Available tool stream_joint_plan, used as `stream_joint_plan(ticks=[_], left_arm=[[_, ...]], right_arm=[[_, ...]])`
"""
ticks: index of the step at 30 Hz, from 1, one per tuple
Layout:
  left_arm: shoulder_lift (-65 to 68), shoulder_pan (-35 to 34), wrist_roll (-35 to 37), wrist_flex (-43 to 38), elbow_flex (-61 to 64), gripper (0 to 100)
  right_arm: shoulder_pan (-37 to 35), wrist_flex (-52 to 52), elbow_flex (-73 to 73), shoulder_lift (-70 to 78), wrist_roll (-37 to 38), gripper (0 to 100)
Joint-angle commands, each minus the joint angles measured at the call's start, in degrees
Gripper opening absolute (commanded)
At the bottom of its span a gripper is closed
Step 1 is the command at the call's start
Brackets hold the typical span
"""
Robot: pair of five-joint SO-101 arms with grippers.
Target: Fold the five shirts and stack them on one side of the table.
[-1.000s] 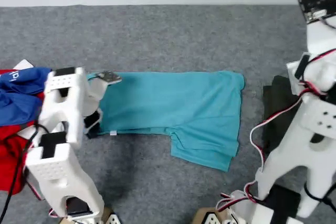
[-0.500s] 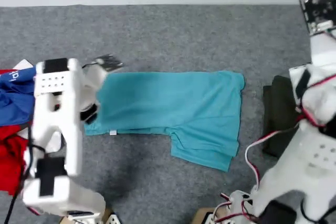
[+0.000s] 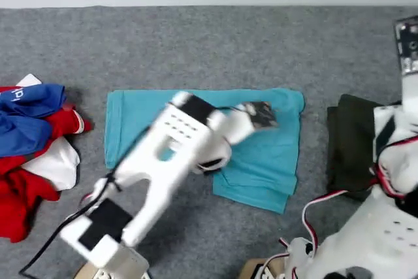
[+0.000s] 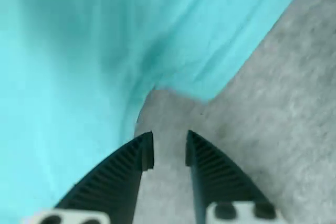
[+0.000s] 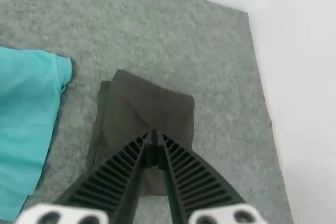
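A teal shirt lies flat in the middle of the grey table, with a sleeve sticking out at its near right. My left arm stretches across it. My left gripper hovers low over the notch where the teal shirt meets the carpet, its fingers slightly open with nothing between them. A dark folded shirt lies at the right. Above this dark shirt my right gripper hangs shut and empty. The teal shirt's corner lies beside it.
A heap of red, blue and white shirts sits at the left edge of the table. Bare grey carpet runs along the far side. The table's right edge lies just beyond the dark shirt.
My left arm has swung from the teal shirt's left edge rightwards across it to its near notch. The right arm has drawn back toward the lower right.
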Motion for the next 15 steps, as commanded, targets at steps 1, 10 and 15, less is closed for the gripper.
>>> stream_joint_plan(ticks=[1,10,15], left_arm=[[2.5,5.3,0.6,-5.2,-1.9,15],[10.5,8.0,0.7,-13.5,-2.9,16],[15.5,8.0,0.7,-13.7,-5.9,15]], right_arm=[[1.6,2.2,2.6,-4.2,-0.4,0.9],[2.2,2.2,9.1,-9.6,-0.3,0.9],[2.2,2.2,9.7,-10.5,-0.3,0.9]])
